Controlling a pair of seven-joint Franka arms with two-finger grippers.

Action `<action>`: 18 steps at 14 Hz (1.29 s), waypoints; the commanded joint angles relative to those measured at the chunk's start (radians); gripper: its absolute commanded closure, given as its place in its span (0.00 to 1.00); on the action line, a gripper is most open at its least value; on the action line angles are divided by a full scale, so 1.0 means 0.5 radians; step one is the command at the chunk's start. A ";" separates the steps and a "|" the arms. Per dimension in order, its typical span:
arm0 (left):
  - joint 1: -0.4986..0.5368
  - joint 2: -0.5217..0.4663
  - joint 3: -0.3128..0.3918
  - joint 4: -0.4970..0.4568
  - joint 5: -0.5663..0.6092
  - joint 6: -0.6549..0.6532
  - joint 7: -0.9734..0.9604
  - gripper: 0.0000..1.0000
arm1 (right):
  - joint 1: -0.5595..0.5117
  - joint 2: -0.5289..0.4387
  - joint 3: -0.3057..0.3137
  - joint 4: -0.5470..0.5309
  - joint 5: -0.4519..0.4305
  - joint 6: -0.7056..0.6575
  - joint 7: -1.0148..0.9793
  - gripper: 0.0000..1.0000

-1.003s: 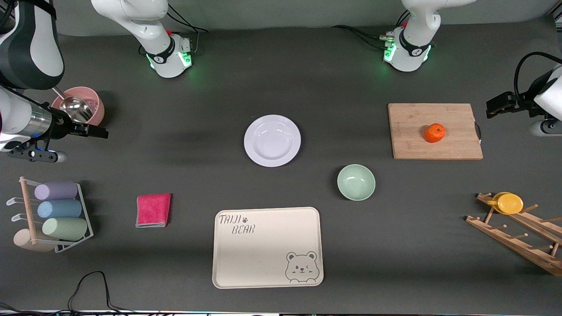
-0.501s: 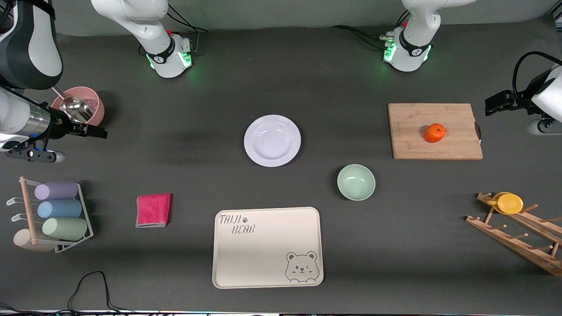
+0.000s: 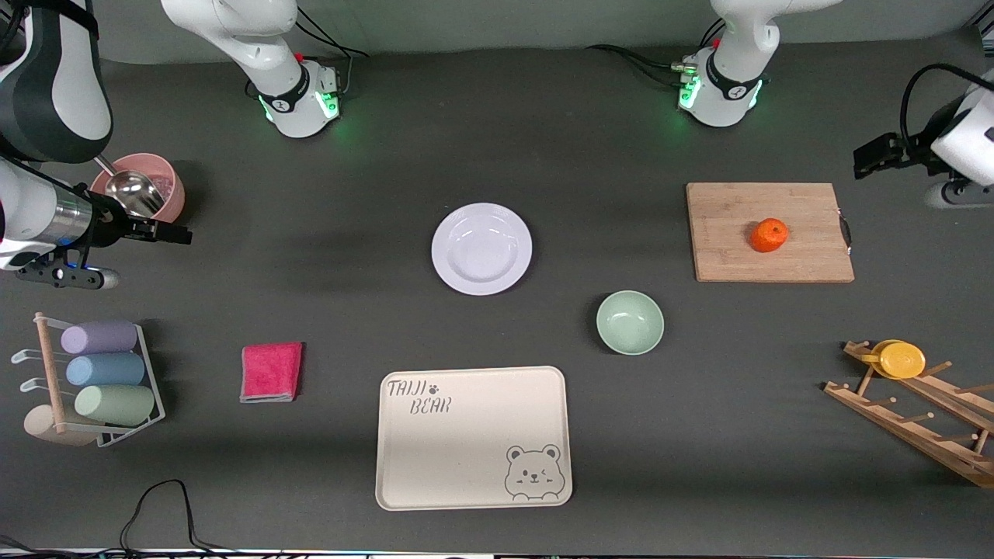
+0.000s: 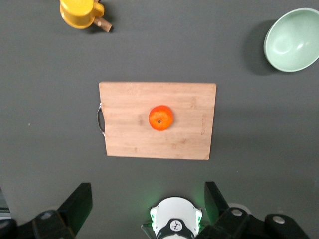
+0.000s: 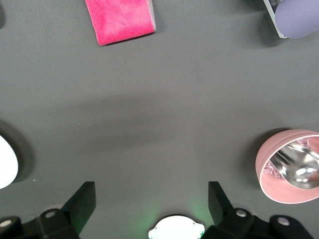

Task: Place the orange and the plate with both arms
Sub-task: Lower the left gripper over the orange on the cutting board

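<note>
The orange [image 4: 161, 118] sits near the middle of a wooden cutting board [image 4: 129, 134], in view of the left wrist camera and ahead of the spread jaws of the left gripper [image 4: 147, 209], which hangs high over bare table at the left arm's end, holding nothing. The plate [image 3: 481, 248] lies flat at mid-table, well apart from the right gripper [image 5: 149, 206]; in the right wrist view only a sliver of its rim shows off to one side of that gripper's wide, empty jaws, with a pink cup [image 5: 291, 167] holding a metal scoop off to the other side. Only the right arm's reach appears yet to begin. For the orange, the sound move is probably across to it and then down with the fruit kept midway between the fingers, closing gently since it can roll. The plate likely needs the right gripper brought across until one rim edge sits between its jaws, one finger slipping under the rim, because a shallow glossy plate offers little else to pinch.
</note>
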 commanded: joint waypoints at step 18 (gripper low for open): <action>0.030 -0.363 -0.001 -1.874 0.002 1.729 0.030 0.00 | 0.158 0.145 0.004 0.046 0.025 -0.029 0.028 0.00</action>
